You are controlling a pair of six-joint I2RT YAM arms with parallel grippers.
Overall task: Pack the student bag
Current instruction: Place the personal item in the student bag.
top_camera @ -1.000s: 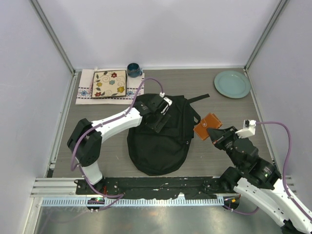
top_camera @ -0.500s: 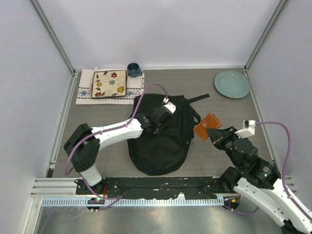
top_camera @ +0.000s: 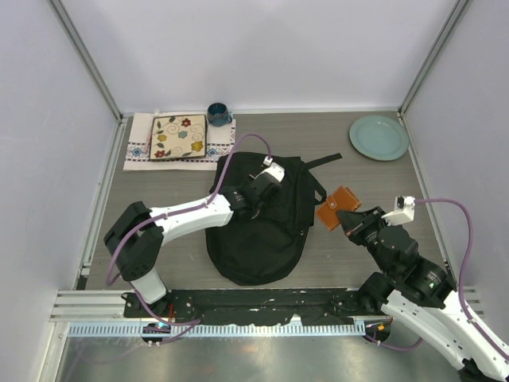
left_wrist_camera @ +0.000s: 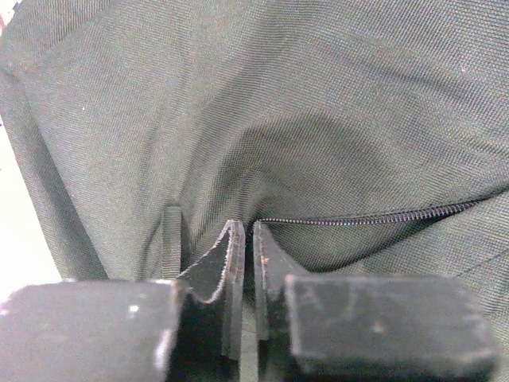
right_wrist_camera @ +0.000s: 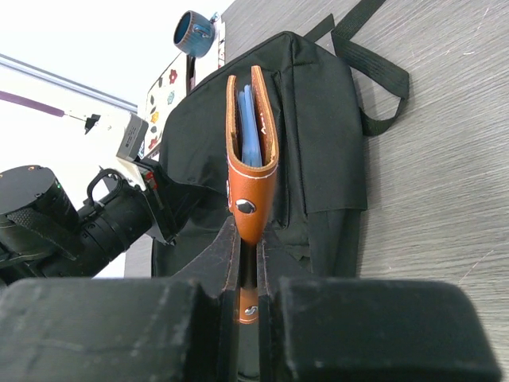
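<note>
One grey worktop, walled on three sides, carries one student bag lying flat at its middle, with bare surface left of the bag and between it and the far-right corner. Behind the bag to the left lie one embroidered cloth bearing one flowered square plate and one blue mug, and far right of it sits one green plate. The left tool rests on the bag with fingers nearly together at the zip end, and the right tool, just right of the bag, is clamped on one orange wallet.
</note>
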